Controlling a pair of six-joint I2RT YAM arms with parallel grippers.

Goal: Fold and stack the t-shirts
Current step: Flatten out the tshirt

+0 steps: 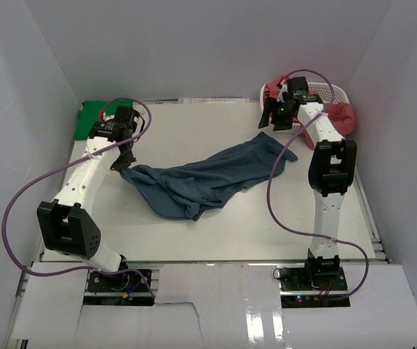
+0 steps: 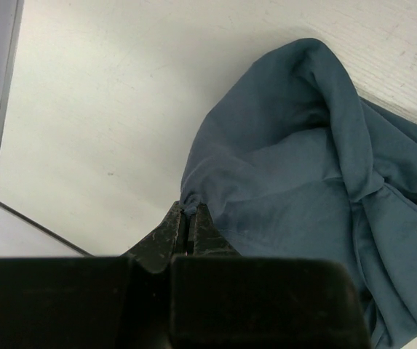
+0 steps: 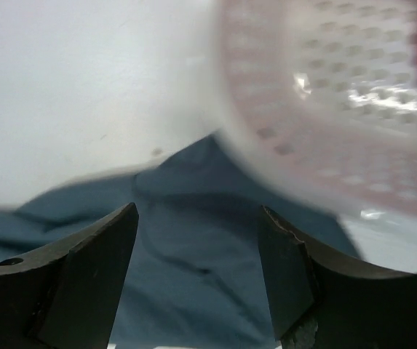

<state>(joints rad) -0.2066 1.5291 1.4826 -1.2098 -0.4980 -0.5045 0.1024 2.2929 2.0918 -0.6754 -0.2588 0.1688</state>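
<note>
Slate blue t-shirt [image 1: 208, 178] being spread: one end is pinched, the other is not yet taken.
The shirt is seen lying crumpled across the middle of the table [image 1: 193, 240], running from one gripper toward the other. The left gripper [image 2: 188, 218] is closed tight on a bunched edge at the shirt's left end. The right gripper [image 3: 197, 225] is held open above the shirt's far right end, just beside the white basket [image 1: 335, 93], with nothing between its fingers. A clean spread is judged to need a single layer of edge taken on the right, after which both ends are drawn apart until the folds lie flat. Which part of the garment lies under the right fingers cannot be told, as the right wrist view is blurred. The basket rim is to be avoided on the descent.
</note>
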